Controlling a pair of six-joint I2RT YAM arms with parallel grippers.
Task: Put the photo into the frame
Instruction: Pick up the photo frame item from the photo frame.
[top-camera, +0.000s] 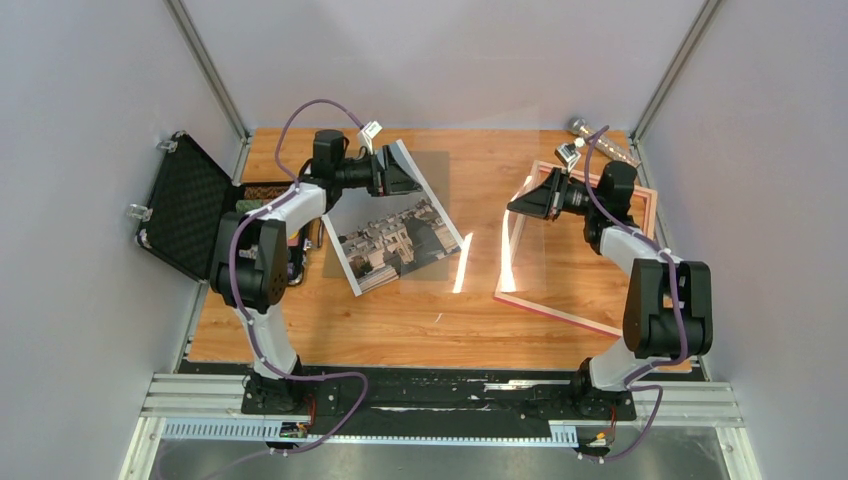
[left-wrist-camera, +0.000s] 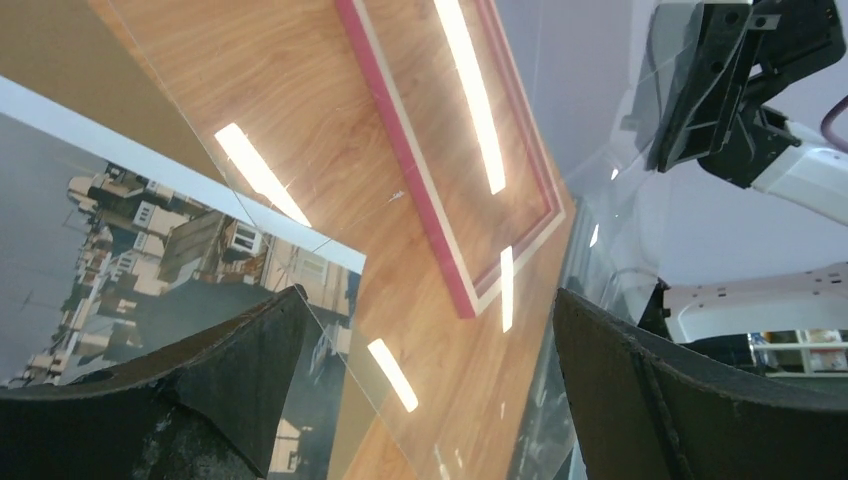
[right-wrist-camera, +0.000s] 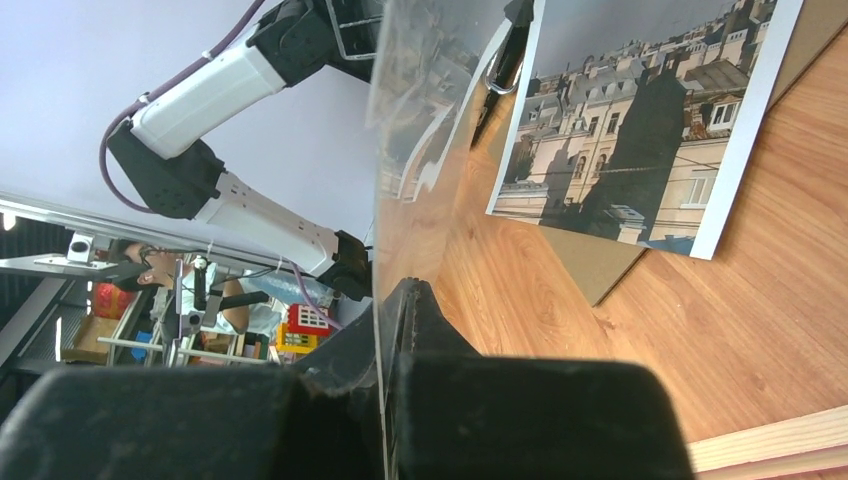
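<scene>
The photo (top-camera: 400, 235) (left-wrist-camera: 150, 230) (right-wrist-camera: 640, 120), rooftops under a pale sky, lies flat on a brown backing board (top-camera: 430, 170) left of centre. The pink frame (top-camera: 575, 315) (left-wrist-camera: 410, 160) lies flat on the right, with table showing inside its rails. My right gripper (top-camera: 522, 203) (right-wrist-camera: 400, 290) is shut on the edge of a clear pane (left-wrist-camera: 470, 350) (right-wrist-camera: 420, 120), held up above the table between frame and photo. My left gripper (top-camera: 405, 172) (left-wrist-camera: 428, 300) hangs open over the photo's far corner. The pane's far end reaches into the gap between its fingers; touching cannot be told.
An open black foam-lined case (top-camera: 185, 205) leans off the table's left edge. A small metallic object (top-camera: 600, 140) lies at the back right corner. Grey walls close in on three sides. The left arm (right-wrist-camera: 220, 90) shows in the right wrist view.
</scene>
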